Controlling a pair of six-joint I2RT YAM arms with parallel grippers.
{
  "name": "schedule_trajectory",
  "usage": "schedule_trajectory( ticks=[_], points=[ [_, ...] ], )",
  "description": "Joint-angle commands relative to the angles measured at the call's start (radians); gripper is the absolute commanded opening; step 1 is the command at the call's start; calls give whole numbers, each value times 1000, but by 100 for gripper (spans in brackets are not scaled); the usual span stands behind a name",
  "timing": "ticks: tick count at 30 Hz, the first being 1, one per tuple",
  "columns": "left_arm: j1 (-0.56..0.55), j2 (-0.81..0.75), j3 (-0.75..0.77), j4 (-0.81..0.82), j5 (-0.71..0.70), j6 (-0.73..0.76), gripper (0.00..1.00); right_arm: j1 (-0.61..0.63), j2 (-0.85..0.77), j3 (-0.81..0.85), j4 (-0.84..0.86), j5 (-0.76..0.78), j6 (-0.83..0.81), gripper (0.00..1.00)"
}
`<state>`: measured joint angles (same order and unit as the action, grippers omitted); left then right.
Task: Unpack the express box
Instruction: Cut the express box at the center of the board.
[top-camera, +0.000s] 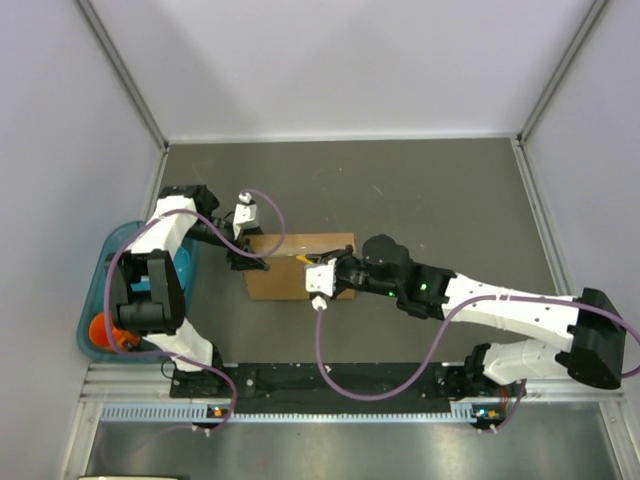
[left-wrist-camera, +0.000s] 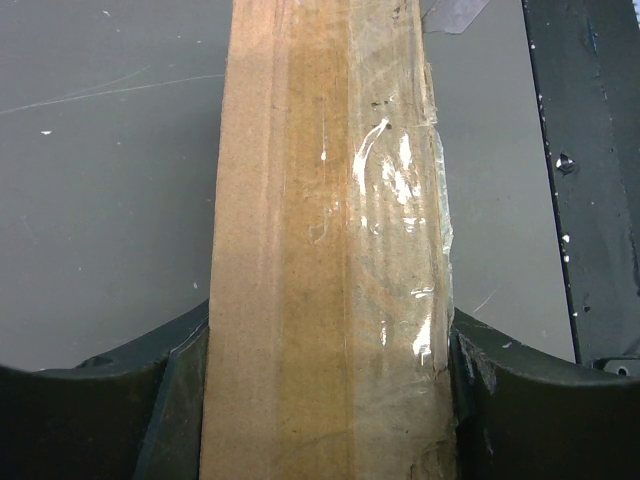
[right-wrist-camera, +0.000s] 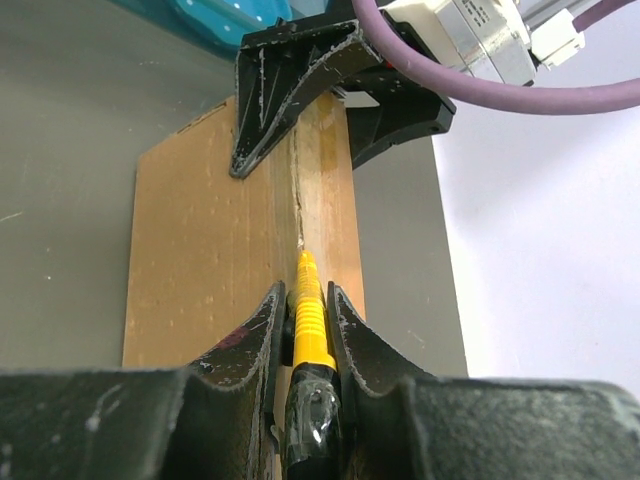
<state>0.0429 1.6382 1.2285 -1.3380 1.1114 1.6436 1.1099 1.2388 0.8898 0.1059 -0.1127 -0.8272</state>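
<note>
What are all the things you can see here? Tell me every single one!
table: one, dark grey, under everything
express box: one, brown, middle of the table
clear tape: one strip, see-through, along the box
knife: one, yellow, tip at the box's seam
bin: one, teal, left edge of the table
orange thing: one, orange, inside the bin; too small to tell what it is
cables: two, purple, one along each arm
arms: two, white and black, bolted at the near edge
left gripper: one, black, shut on the box's left end
right gripper: one, black, shut on the knife
</note>
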Motion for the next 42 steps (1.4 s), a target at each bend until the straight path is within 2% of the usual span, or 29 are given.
schedule_trajectory(
  ticks=[1,10,16,22,28,32,42],
  points=[
    [28,-12,-17,-196,-102,25,15,-65,-64,-26,-167,214,-9,0],
    [29,-14,-21,-197,-101,22,15,-76,-78,0,-189,209,-10,0],
    [29,-11,-23,-198,-94,21,15,-76,-81,55,-198,145,37,0],
    [28,-14,-17,-197,-94,12,15,-76,-52,80,-49,53,106,0],
    [28,-21,-17,-197,-101,5,15,-62,31,106,14,8,123,0],
    [29,-28,-14,-197,-107,5,15,-48,62,126,-24,44,70,0],
    [29,-26,0,-197,-105,-1,15,-39,25,129,-166,110,-15,0]
  ],
)
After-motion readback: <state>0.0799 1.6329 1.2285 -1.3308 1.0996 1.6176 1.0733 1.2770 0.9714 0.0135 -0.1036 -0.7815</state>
